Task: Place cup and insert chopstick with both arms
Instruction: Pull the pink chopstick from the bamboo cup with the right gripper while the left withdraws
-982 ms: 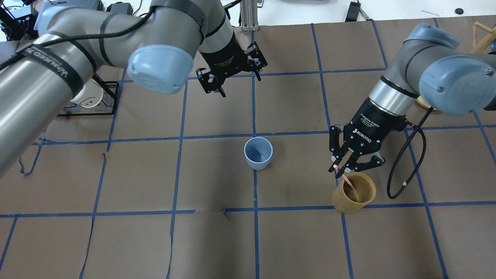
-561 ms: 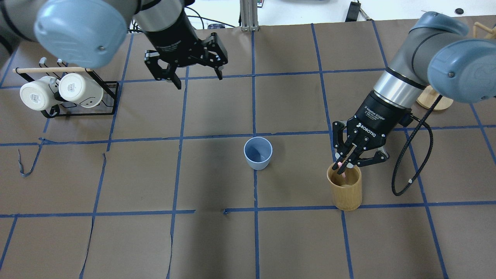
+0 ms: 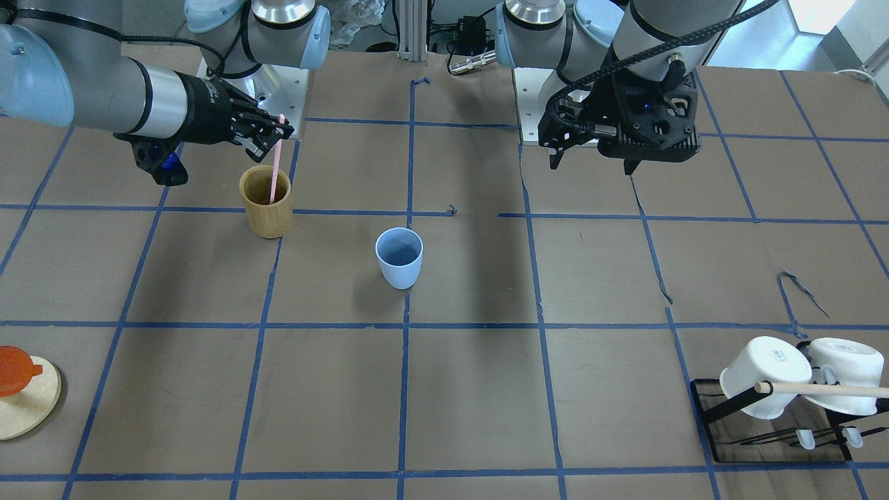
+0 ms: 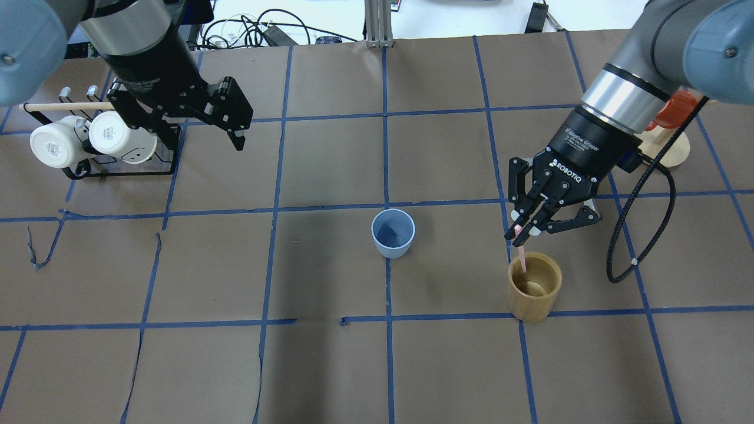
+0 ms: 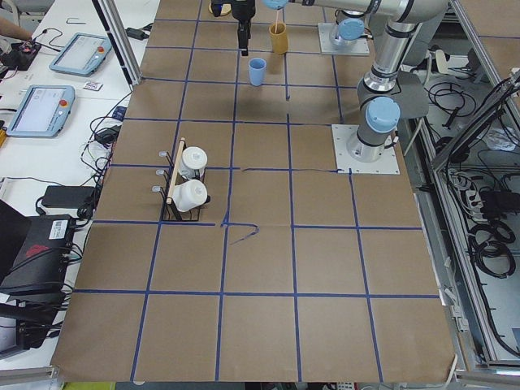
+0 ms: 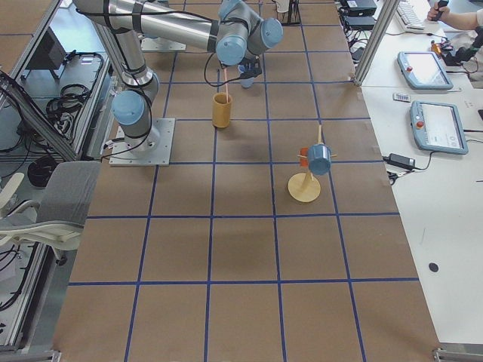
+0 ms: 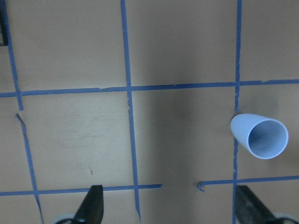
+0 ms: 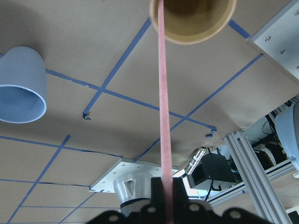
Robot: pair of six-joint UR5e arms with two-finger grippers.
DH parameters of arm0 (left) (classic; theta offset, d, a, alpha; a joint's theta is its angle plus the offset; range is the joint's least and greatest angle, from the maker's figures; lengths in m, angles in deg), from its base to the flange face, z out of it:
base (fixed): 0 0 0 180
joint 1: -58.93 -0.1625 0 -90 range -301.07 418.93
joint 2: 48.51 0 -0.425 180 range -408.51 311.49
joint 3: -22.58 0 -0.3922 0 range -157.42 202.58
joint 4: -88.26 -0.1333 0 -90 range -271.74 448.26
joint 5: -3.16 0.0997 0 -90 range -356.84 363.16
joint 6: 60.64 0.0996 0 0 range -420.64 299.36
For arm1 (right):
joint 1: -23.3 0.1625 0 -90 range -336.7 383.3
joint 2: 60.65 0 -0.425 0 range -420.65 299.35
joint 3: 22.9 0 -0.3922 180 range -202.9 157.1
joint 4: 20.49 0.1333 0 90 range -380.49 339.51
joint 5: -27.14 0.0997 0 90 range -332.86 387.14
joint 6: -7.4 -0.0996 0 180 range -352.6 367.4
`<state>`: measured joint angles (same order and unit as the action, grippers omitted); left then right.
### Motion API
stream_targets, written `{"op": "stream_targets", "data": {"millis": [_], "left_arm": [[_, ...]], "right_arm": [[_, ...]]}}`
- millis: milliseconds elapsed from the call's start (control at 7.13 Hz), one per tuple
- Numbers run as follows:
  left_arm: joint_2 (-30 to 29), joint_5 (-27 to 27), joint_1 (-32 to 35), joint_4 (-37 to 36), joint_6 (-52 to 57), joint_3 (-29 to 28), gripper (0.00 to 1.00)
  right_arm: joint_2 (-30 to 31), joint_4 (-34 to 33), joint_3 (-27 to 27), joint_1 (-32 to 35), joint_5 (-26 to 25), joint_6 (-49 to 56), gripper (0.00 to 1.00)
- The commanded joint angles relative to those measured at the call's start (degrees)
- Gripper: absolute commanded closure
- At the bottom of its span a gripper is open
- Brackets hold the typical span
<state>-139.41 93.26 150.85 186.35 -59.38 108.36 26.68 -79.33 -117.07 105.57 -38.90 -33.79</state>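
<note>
Now your left tool (image 4: 197, 134), jaws wide and empty, has swung left high above the desk; the cup (image 4: 393, 233) stays upright at the middle of the desk (image 4: 330, 365). Your right tool (image 4: 521, 232), pinching the chopstick (image 4: 521, 254), has risen, the stick's lower end still inside the bamboo holder (image 4: 533, 300).

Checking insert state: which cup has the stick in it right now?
The tan bamboo cup: the pink stick's lower end is inside it. The blue cup stands empty.
</note>
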Motion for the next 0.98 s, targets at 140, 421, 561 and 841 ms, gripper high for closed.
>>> {"op": "stream_targets", "data": {"millis": [140,421,561,841], "left_arm": [[4.4,0.1,-0.2,-6.3,-0.3,8.1,0.0],[4.5,0.1,-0.7,-6.3,0.0,7.8,0.0],[4.5,0.1,-0.8,-6.3,0.2,7.7,0.0],[4.6,0.2,-0.8,-6.3,0.2,7.9,0.0]], "right_arm": [[0.0,5.9,7.1,0.3,4.1,-0.8,0.83],[0.0,6.9,9.0,0.3,6.6,-1.1,0.83],[-0.2,6.6,9.2,0.3,10.4,-1.3,0.83],[-1.3,4.4,9.2,0.4,18.9,-1.6,0.83]]}}
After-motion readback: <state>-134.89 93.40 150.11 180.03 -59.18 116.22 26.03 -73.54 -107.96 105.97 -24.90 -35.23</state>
